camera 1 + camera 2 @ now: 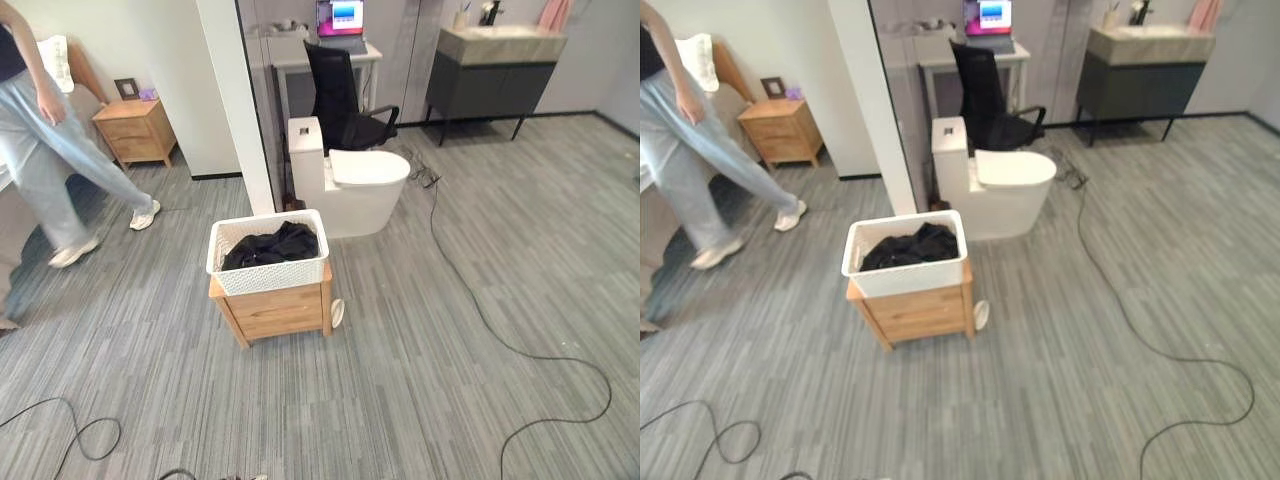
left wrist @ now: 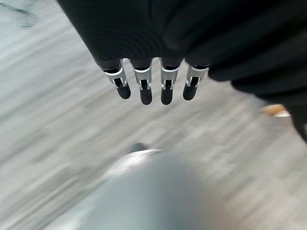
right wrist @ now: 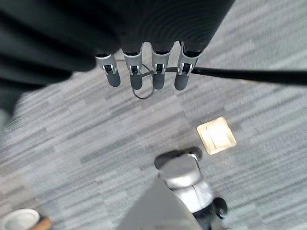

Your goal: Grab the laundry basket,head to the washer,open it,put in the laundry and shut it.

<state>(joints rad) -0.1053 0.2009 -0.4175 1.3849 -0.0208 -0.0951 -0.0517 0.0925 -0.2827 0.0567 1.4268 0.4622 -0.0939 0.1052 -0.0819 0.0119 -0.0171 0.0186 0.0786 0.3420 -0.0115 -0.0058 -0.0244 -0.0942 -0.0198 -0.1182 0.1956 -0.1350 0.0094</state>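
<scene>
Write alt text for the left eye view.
A white laundry basket of dark clothes sits on a small wooden cabinet on grey floor. Behind it stands a white toilet; a person walks at far left.

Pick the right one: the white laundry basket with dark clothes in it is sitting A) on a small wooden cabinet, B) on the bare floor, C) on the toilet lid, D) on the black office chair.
A: the laundry basket rests on top of a small wooden cabinet standing on the floor in front of the toilet, with dark clothes inside it.
</scene>
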